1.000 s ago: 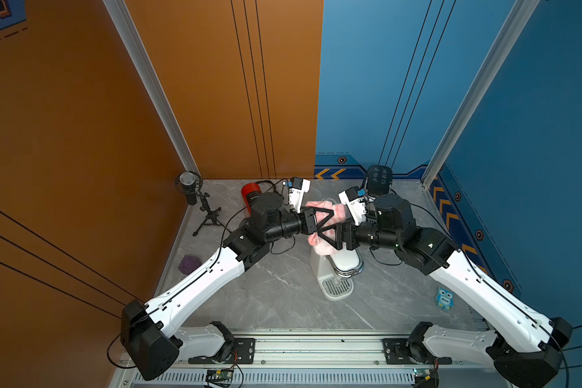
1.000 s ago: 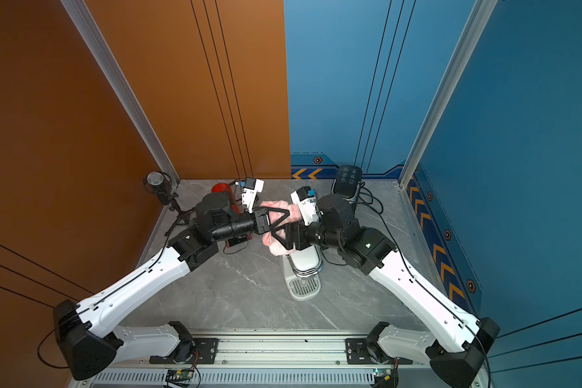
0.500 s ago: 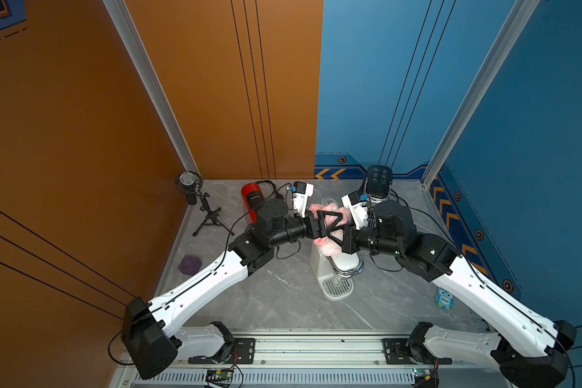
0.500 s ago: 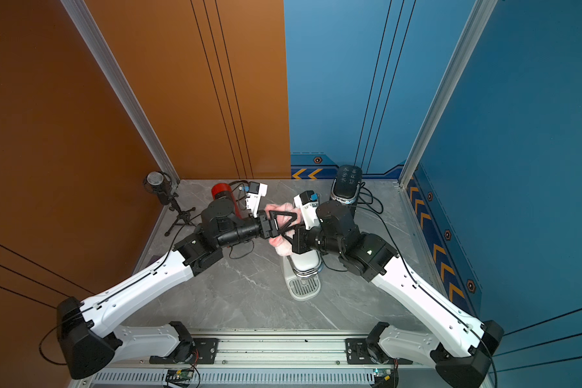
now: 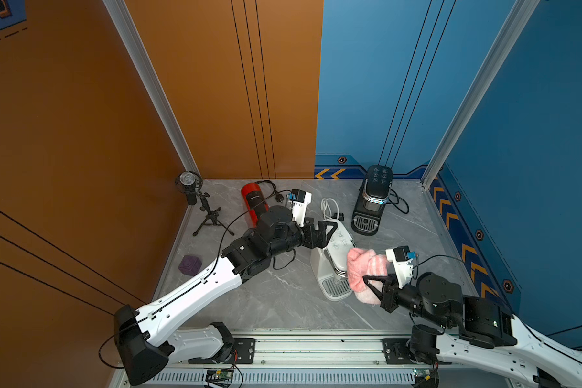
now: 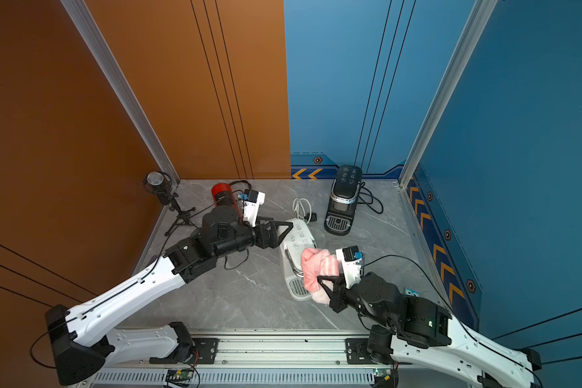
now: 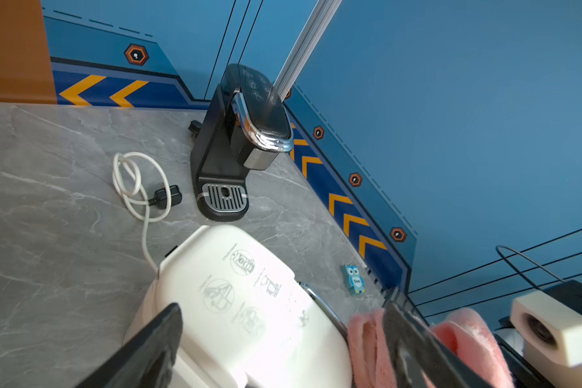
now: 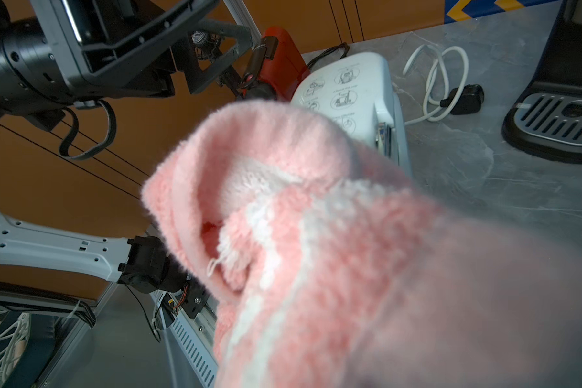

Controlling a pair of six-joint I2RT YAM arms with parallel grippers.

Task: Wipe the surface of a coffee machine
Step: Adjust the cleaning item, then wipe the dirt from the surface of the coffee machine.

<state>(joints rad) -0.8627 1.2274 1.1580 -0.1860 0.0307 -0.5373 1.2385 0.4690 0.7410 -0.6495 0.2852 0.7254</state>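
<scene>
The right tool [image 5: 370,289] pinches the towel [image 5: 362,268] close to the white coffee machine [image 5: 336,247]; the left tool [image 5: 327,232] is spread. Next, probably, the towel wipes its top.

Left end effector [image 5: 328,235] stands spread wide; right end effector [image 5: 370,290] is pinched closed.

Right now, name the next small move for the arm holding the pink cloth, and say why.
Probably slide the right end effector toward the top of the white coffee machine and press the pink cloth onto it. The cloth is gripped but hangs at the machine's front edge, the printed lid looks uncovered, and the left end effector stands open at its rear.
</scene>
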